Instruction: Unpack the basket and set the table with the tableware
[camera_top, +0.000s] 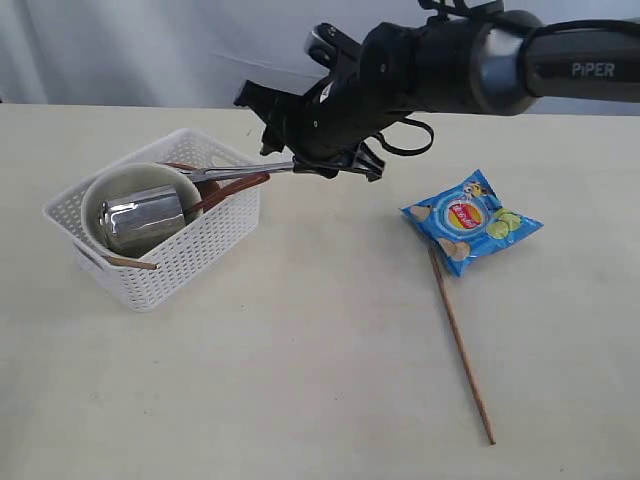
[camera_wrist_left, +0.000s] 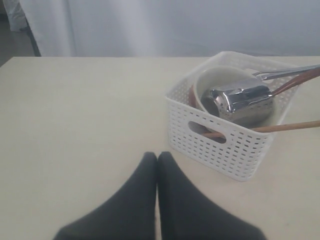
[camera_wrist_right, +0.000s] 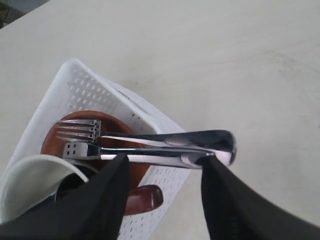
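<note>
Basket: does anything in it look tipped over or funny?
Yes. The steel cup lies on its side in the cream bowl, not upright. Two forks jut out over the basket rim. One chopstick pokes out too, while its partner lies alone on the table.

Left hand (camera_wrist_left: 157, 159) pressed closed; right hand (camera_wrist_right: 166, 160) extended, jaws apart.
</note>
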